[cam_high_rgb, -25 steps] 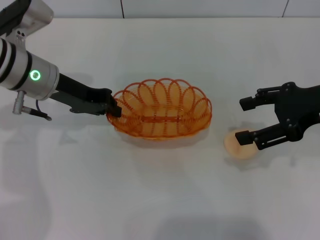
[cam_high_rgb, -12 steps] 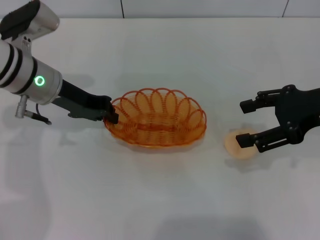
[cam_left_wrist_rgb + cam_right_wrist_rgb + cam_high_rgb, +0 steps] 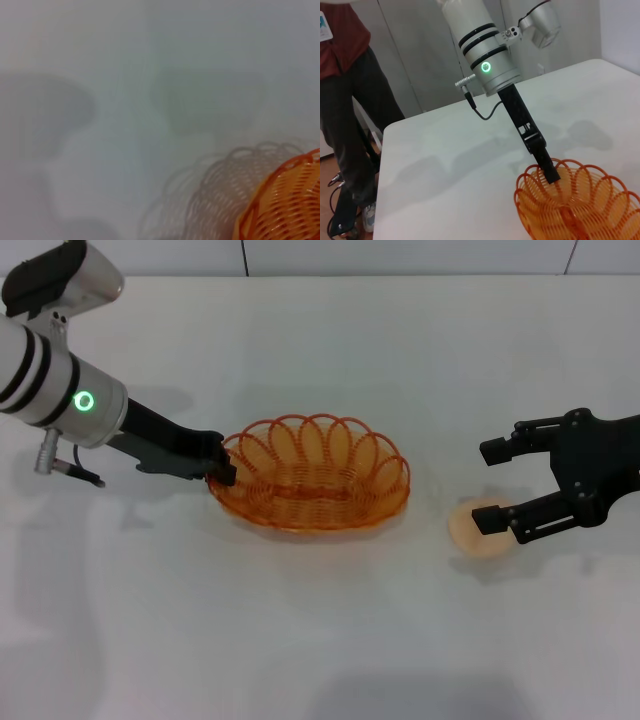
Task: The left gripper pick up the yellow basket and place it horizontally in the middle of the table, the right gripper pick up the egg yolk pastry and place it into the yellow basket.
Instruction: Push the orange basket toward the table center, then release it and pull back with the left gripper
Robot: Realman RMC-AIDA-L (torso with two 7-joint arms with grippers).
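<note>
The yellow basket [image 3: 310,478] lies lengthwise near the middle of the white table [image 3: 320,640], low over or on the surface. My left gripper [image 3: 224,464] is shut on the rim at the basket's left end. The right wrist view shows the same grip, with the left gripper [image 3: 551,173] on the yellow basket [image 3: 580,210]. In the left wrist view only an edge of the yellow basket [image 3: 287,205] and its shadow show. The egg yolk pastry [image 3: 477,534] rests on the table right of the basket. My right gripper [image 3: 488,486] is open, one finger over the pastry's far edge.
A person in dark trousers [image 3: 345,115] stands beyond the table's far corner in the right wrist view. A black cable [image 3: 70,465] hangs from the left arm. White tabletop stretches in front of the basket and pastry.
The left gripper has lowered the basket and carried it slightly left, so it now sits flatter. The right gripper and the pastry have barely moved.
</note>
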